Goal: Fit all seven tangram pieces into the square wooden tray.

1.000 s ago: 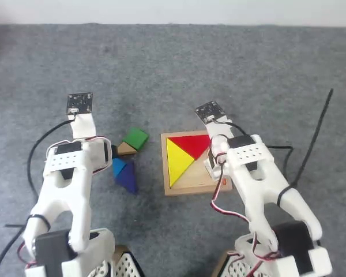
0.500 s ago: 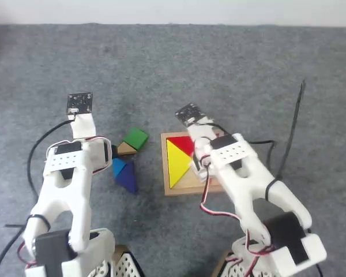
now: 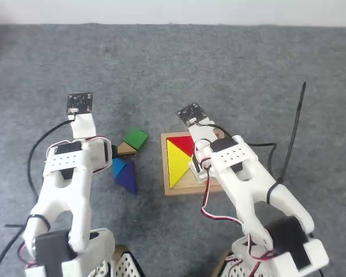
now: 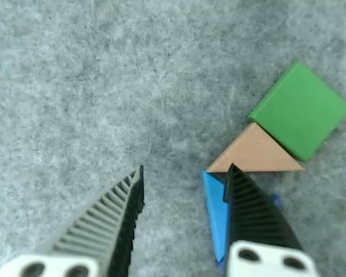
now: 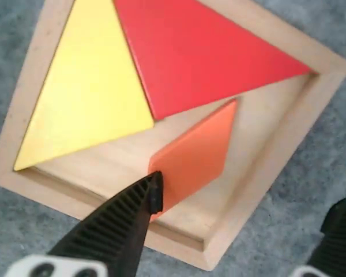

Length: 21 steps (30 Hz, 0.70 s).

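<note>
The square wooden tray (image 3: pixel 173 190) holds a yellow triangle (image 3: pixel 177 161) and a red triangle (image 3: pixel 183 142). In the right wrist view the tray (image 5: pixel 288 144) also holds an orange parallelogram (image 5: pixel 193 153) lying beside the yellow triangle (image 5: pixel 86 98) and red triangle (image 5: pixel 190 52). My right gripper (image 5: pixel 249 193) is open over the tray, one fingertip (image 5: pixel 154 187) at the orange piece's corner. My left gripper (image 4: pixel 185 170) is open low over the carpet, one finger (image 4: pixel 248 213) over the blue triangle (image 4: pixel 214 213), near the tan triangle (image 4: pixel 255 154) and green square (image 4: pixel 300 109).
Left of the tray lie the green square (image 3: pixel 136 138), tan triangle (image 3: pixel 127 148), blue triangle (image 3: pixel 119 166) and a dark blue piece (image 3: pixel 127 179) in a tight cluster. The right arm (image 3: pixel 230 156) covers the tray's right half. Grey carpet spreads all around.
The right arm has swung left over the tray, now hiding more of the red triangle. The left arm and the loose pieces have not moved.
</note>
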{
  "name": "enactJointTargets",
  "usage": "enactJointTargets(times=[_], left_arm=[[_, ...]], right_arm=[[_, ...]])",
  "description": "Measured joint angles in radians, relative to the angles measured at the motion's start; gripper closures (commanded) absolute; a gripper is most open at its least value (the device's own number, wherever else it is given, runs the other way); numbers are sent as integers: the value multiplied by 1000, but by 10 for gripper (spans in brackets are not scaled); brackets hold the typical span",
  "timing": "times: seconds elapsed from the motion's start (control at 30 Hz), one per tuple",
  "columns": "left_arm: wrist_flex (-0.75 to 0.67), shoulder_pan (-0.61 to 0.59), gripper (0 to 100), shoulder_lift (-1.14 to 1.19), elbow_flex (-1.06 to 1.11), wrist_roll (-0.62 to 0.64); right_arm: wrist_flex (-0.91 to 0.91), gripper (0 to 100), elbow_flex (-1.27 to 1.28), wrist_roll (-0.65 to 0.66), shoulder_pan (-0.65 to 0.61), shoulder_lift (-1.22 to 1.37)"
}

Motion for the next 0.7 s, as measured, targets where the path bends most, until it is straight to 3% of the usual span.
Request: enactJointTargets(times=[0.5,0.7], left_arm=[[0,0,777,0,0,0],[0,0,777,0,0,0]], right_arm=[[-61,565,-44,-5,-3,100],[-63,565,-120,-8,77,158]])
